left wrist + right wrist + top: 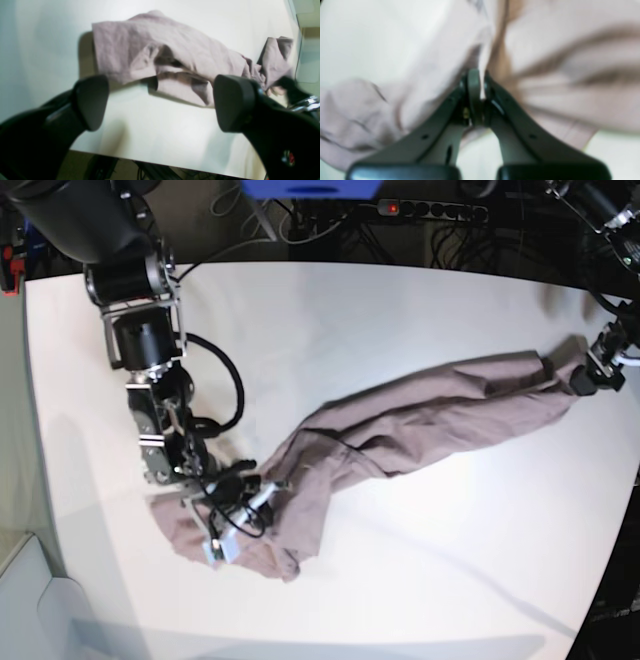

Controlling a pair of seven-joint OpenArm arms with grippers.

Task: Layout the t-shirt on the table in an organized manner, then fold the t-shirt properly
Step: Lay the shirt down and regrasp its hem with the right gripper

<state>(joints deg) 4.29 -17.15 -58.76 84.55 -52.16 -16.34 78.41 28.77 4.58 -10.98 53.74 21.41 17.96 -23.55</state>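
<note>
T-shirt, mauve, short-sleeved — lying rumpled and stretched across the white table; right gripper — closing tight on a pinch of its fabric; left gripper — standing wide open, holding nothing, near the shirt's other end.

- I see brownish floor along the bottom of my left wrist view.
- I make out thin dark cables down there, between black bars.
- I catch a bright blue shape at the base view's top, too cropped for me to name.
</note>
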